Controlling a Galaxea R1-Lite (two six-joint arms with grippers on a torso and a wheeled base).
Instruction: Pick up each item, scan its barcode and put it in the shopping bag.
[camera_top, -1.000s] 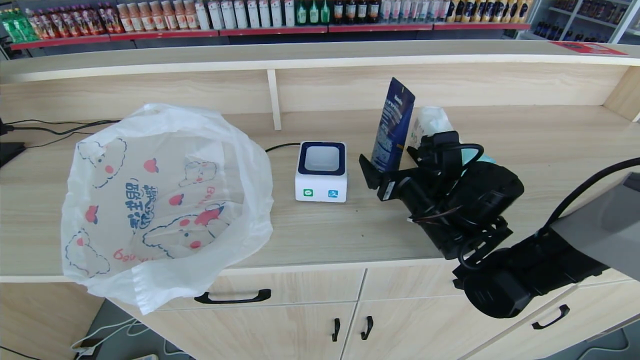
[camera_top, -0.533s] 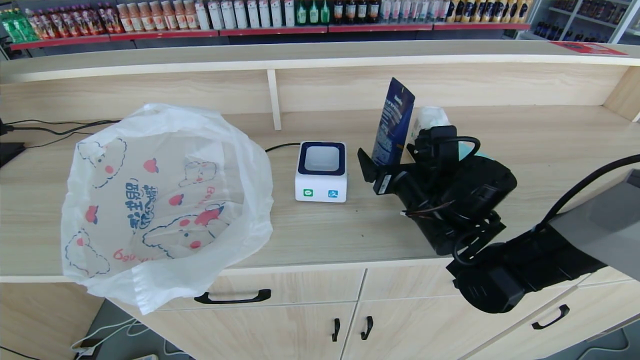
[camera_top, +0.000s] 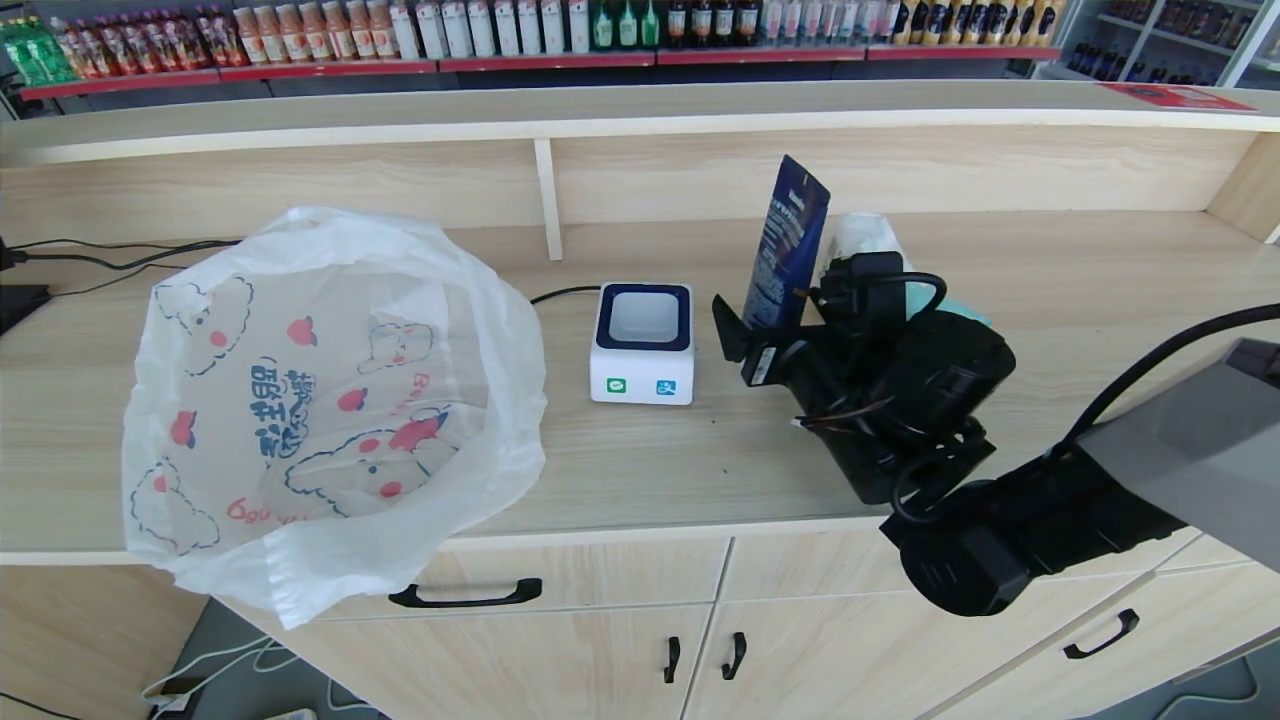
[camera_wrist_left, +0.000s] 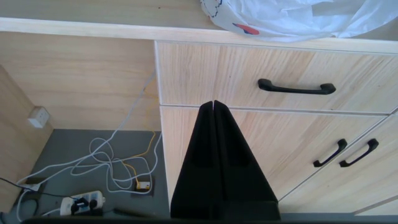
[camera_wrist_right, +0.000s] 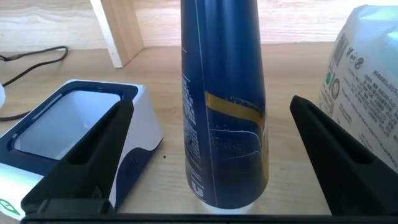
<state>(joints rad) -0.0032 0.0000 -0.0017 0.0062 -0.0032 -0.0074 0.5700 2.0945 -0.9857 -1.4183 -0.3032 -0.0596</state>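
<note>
A dark blue tube (camera_top: 787, 240) stands upright on the wooden counter (camera_top: 700, 450), right of the white scanner (camera_top: 643, 342). My right gripper (camera_top: 775, 312) is open at the tube's lower part. In the right wrist view the blue tube (camera_wrist_right: 224, 112) stands between the two black fingers (camera_wrist_right: 81, 168), with a gap on each side. A white packet (camera_top: 860, 238) stands just behind and to the right of the tube. The white printed shopping bag (camera_top: 330, 400) lies open on the counter's left. My left gripper (camera_wrist_left: 214, 106) is shut on nothing, at about counter height in front of the cabinet.
The white packet (camera_wrist_right: 364, 68) is close beside the tube. The scanner (camera_wrist_right: 68, 137) sits near the gripper's other finger, its cable (camera_top: 562, 293) running back. A raised back shelf (camera_top: 640, 110) borders the counter. Drawers with black handles (camera_wrist_left: 296, 88) lie under the counter's front edge.
My right gripper has moved a little left and farther in, bringing its fingers closer around the blue tube. The tube, bag and scanner have stayed put.
</note>
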